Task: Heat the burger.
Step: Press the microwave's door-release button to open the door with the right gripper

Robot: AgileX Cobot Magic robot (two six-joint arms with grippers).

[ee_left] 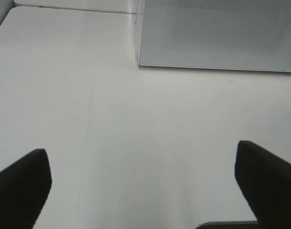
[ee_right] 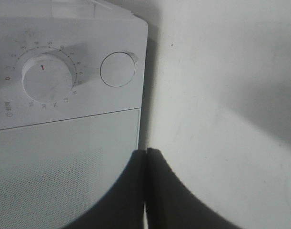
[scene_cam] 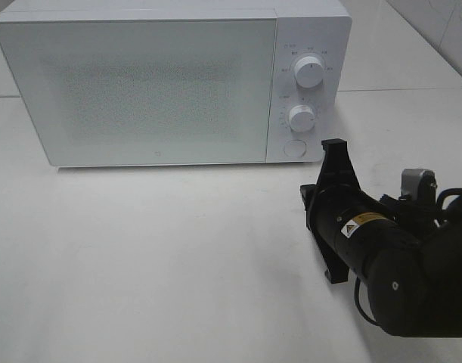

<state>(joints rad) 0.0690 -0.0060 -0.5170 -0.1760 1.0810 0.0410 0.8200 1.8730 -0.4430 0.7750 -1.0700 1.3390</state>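
Smooth plastic microwave (scene_cam: 155,91); matt table (scene_cam: 140,265)

Microwave (scene_cam: 140,91) blocks the rear; near table (scene_cam: 140,265) open.

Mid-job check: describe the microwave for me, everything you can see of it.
The microwave is a white box, plastic-looking, standing upright on the white table. Its speckled door, filling most of the front, is shut. The control strip on the right carries an upper dial, a lower dial and a round button beneath. The shut right end effector points near that lower right corner, apparently not touching. The microwave's inside is hidden.
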